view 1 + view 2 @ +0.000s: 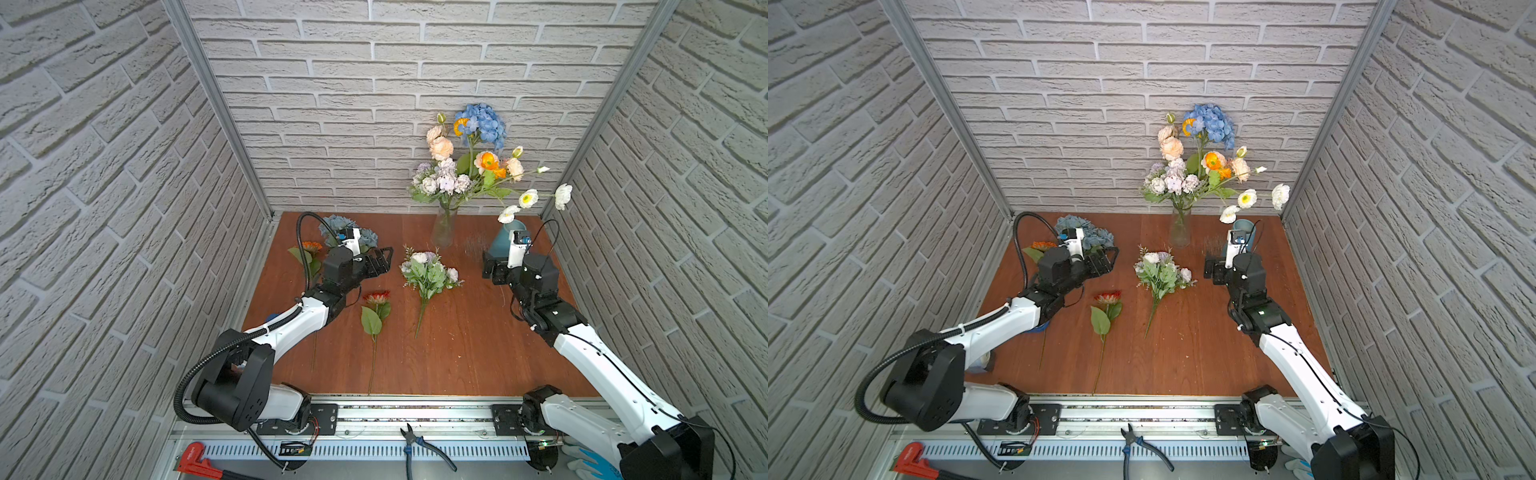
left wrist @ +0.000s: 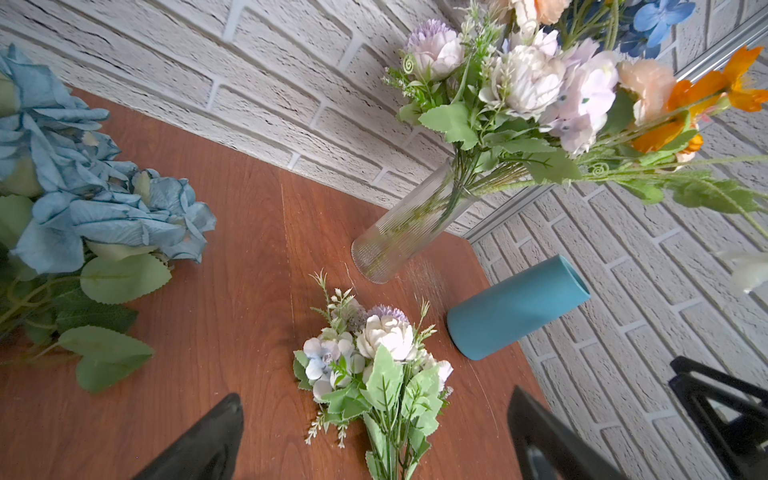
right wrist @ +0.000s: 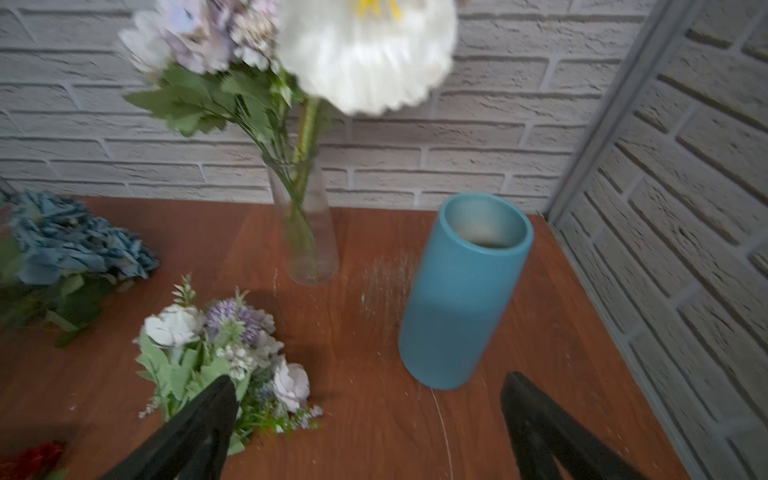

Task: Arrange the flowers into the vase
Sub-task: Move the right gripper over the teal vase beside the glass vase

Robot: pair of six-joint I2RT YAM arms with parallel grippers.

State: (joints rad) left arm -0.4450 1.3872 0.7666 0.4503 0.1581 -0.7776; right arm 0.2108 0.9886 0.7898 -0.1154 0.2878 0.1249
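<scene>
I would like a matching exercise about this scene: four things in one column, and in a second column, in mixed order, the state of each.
Things:
1. glass vase
2. teal vase
3. lilac-white bunch
4. red flower

States:
a. lying flat, single stem with broad leaves
b. standing, full of flowers
c. lying flat, many small blooms
d. standing, empty

Pairs: 1-b; 2-d; 3-c; 4-a
</scene>
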